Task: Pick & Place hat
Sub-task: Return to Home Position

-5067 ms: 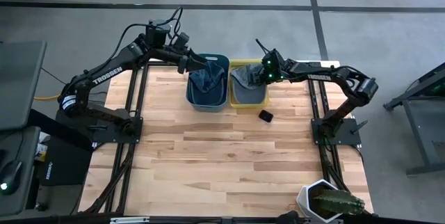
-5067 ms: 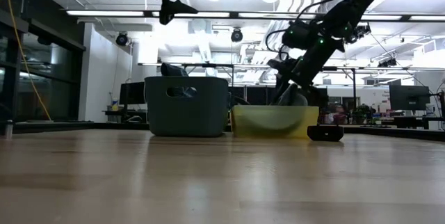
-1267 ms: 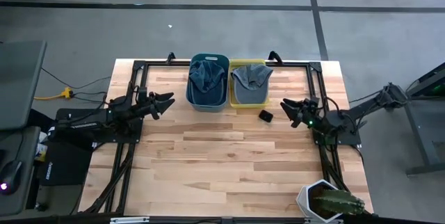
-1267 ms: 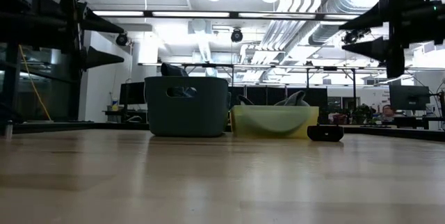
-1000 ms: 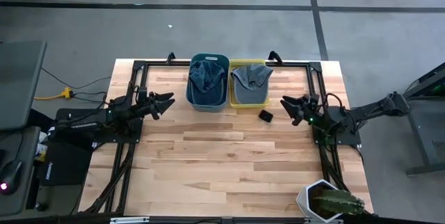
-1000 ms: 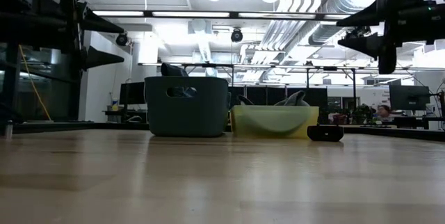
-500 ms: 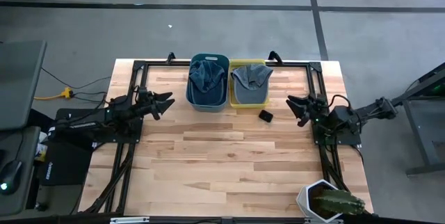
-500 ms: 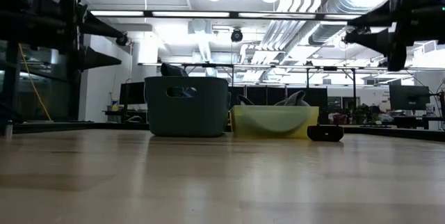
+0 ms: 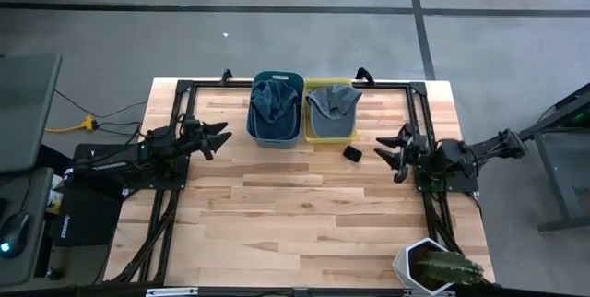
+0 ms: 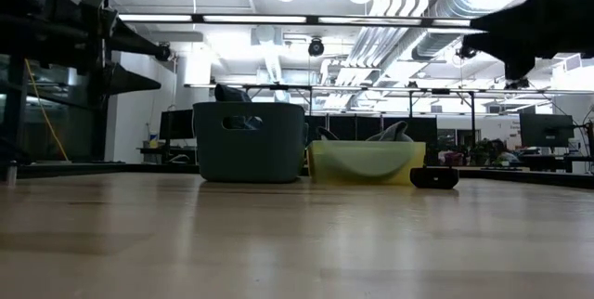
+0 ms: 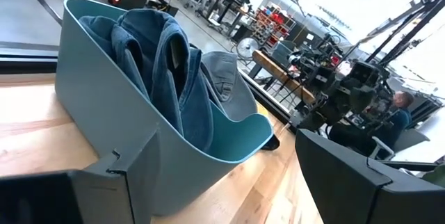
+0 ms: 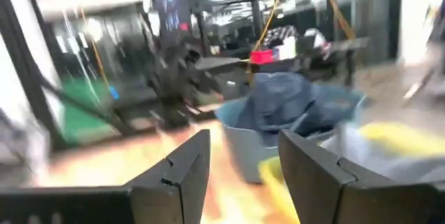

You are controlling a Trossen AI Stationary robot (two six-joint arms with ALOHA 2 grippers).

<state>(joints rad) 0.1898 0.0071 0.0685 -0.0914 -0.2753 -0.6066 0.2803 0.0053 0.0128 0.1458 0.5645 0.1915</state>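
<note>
A blue hat [image 9: 275, 101] lies crumpled in the teal bin [image 9: 254, 129] at the table's far side. A grey hat [image 9: 333, 100] lies in the yellow bin [image 9: 330, 135] beside it. In the left wrist view the blue hat [image 11: 161, 60] fills the bin [image 11: 125, 126], with the grey hat [image 11: 224, 78] behind. My left gripper [image 9: 218, 136] hovers open at the table's left, pointing level at the bins. My right gripper [image 9: 389, 154] hovers open at the table's right, pointing toward them. Its wrist view shows the blue hat [image 12: 288, 102] past empty fingers [image 12: 182, 165].
A small black object [image 9: 352, 153] lies on the wood in front of the yellow bin, close to my right gripper. A white pot with a green plant [image 9: 433, 267] stands at the near right corner. The table's middle and near half are bare wood [image 9: 295, 214].
My right gripper has rolled about the line it points along, so its two fingers now spread apart in the high view, while its arm folded back toward the table's right edge. My left gripper has come down and back from the bins to the table's left.
</note>
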